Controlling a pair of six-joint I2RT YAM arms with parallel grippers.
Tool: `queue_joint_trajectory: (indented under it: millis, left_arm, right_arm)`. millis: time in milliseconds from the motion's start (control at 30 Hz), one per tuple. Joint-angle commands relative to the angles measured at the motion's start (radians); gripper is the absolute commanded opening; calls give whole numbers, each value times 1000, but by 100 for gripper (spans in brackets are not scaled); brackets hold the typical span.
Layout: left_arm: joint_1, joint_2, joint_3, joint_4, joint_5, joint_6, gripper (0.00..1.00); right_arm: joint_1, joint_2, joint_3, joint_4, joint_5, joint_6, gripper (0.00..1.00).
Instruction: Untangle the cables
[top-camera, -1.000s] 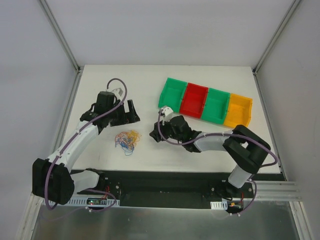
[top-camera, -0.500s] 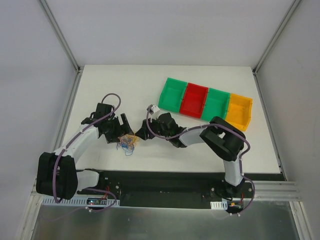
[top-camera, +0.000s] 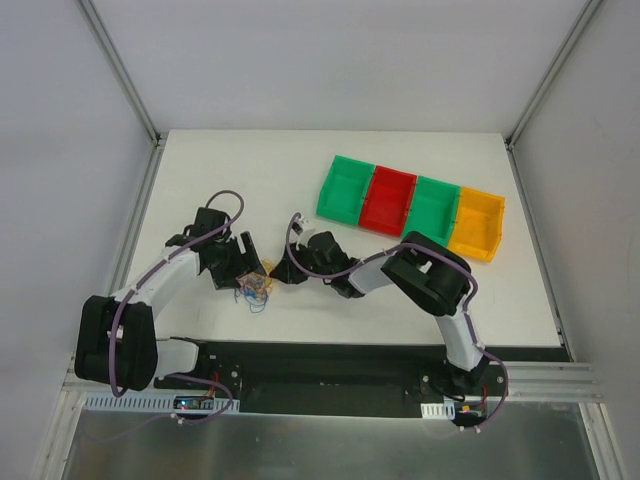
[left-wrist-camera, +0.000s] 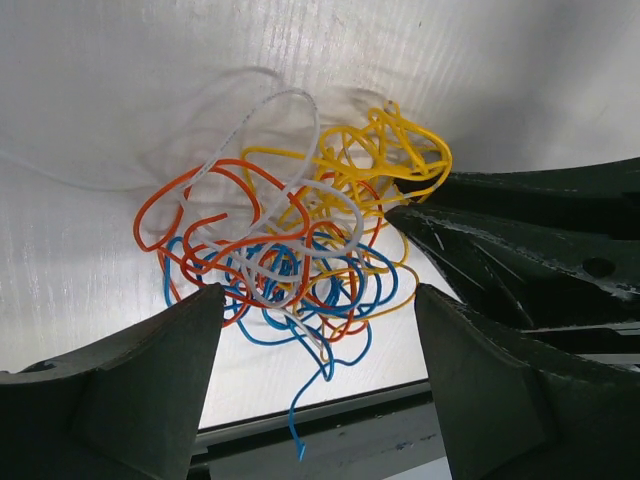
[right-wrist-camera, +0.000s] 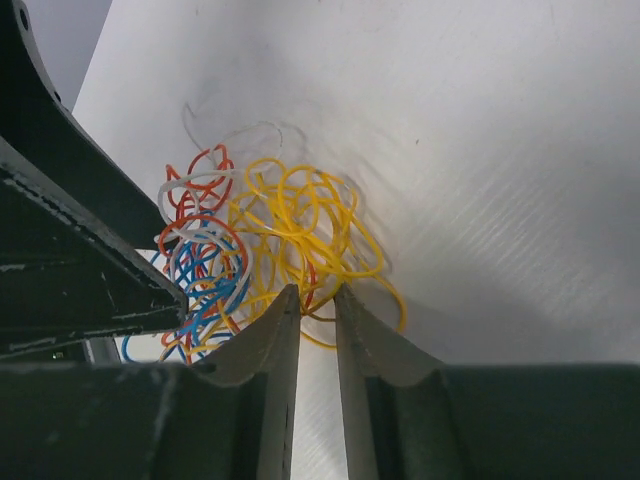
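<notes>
Both grippers had reached the tangle of thin yellow, orange, blue and white cables (left-wrist-camera: 290, 250). The left gripper (left-wrist-camera: 320, 310) sat astride it, jaws apart. The right gripper (right-wrist-camera: 315, 292) had narrowed onto yellow loops, grip uncertain. Pulling seemed next.

White table (top-camera: 300, 170), grey walls (top-camera: 330, 60)

Cables (top-camera: 257, 284) on table (top-camera: 200, 170), bins (top-camera: 410, 205) behind-right
</notes>
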Motion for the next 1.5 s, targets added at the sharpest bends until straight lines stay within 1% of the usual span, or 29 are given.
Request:
queue_joint_trajectory:
  millis: [0, 100, 167, 233, 300, 400, 433, 500, 667, 767, 833, 933, 967, 1033, 1067, 1100, 1167, 1233, 1300, 1367, 1467]
  left_arm:
    - [1, 34, 0, -11, -8, 32, 75]
    - [1, 63, 2, -12, -37, 41, 70]
    - [1, 99, 2, -12, -65, 31, 67]
    - [1, 145, 12, -12, -75, 24, 65]
    - [1, 193, 28, -12, -57, 24, 62]
    - [2, 251, 49, -29, -60, 38, 62]
    - [2, 259, 54, -37, -59, 40, 63]
    - [2, 258, 57, -41, -69, 41, 63]
    - [5, 238, 67, -64, -131, 54, 65]
    - [10, 244, 78, -80, -147, 60, 66]
    - [13, 247, 81, -87, -155, 64, 67]
    - [15, 258, 92, -90, -149, 70, 67]
    - [16, 262, 98, -92, -143, 72, 67]
    - [16, 271, 110, -96, -143, 80, 67]
    - [16, 275, 118, -99, -144, 84, 67]
    - [18, 278, 123, -107, -149, 89, 68]
    - [24, 276, 130, -113, -155, 95, 68]
    - [27, 264, 133, -116, -143, 92, 68]
    - [28, 244, 138, -118, -126, 90, 68]
    - [28, 226, 146, -116, -103, 93, 70]
    - [28, 180, 169, -115, -51, 121, 72]
  right_arm:
    - [26, 20, 56, 41, 6, 27, 19]
    - [27, -36, 23, 21, 61, 4, 6]
    - [27, -119, -14, -28, 108, -52, 1]
    - [29, -212, -62, -68, 151, -112, 1]
    - [27, -306, -121, -77, 180, -186, 1]
    - [29, -410, -189, -64, 228, -279, 6]
    - [29, -446, -210, -52, 242, -305, 5]
    - [31, -509, -255, -30, 343, -344, 0]
    - [29, -618, -358, 25, 506, -438, 0]
    - [29, -702, -436, 51, 689, -450, 0]
    - [29, -759, -488, 79, 786, -477, 0]
    - [31, -849, -545, 82, 965, -487, 0]
    - [29, -875, -557, 73, 1027, -490, 0]
    - [29, -929, -571, 9, 1224, -470, 0]
    - [27, -950, -582, -10, 1291, -453, 0]
    - [24, -969, -594, -19, 1355, -436, 0]
    - [0, -1000, -623, -33, 1421, -393, 0]
    - [-47, -1013, -638, -77, 1428, -318, 0]
    - [-98, -1030, -631, -175, 1390, -242, 0]
    - [-141, -1046, -626, -225, 1280, -205, 0]
    - [-154, -1035, -613, -220, 1077, -206, 0]
